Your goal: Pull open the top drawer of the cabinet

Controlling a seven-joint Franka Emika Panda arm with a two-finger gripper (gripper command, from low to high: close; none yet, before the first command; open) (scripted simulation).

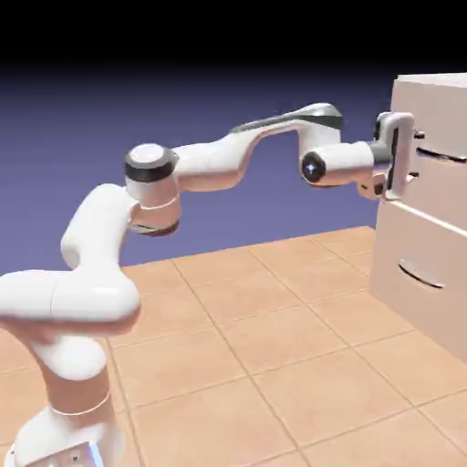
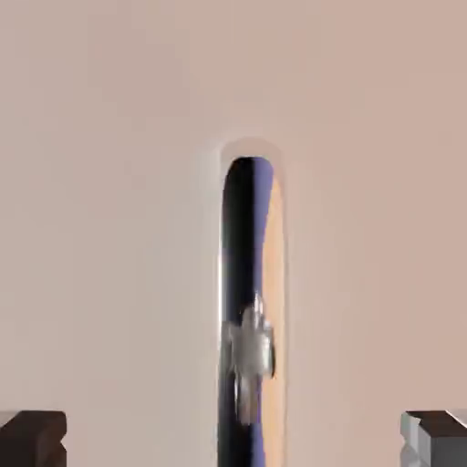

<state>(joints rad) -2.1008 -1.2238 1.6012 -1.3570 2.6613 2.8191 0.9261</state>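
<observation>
From my remote station: pale orange square tiles with thin seams cover the floor before a blue-violet backdrop darkening to black above. My gripper's fingers stand wide apart at the top drawer, upper front of the beige-white cabinet at the exterior view's right.

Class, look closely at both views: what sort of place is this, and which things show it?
Probably a simulated robot test room: a white robot arm, a cabinet and a tiled floor before a plain backdrop.
</observation>
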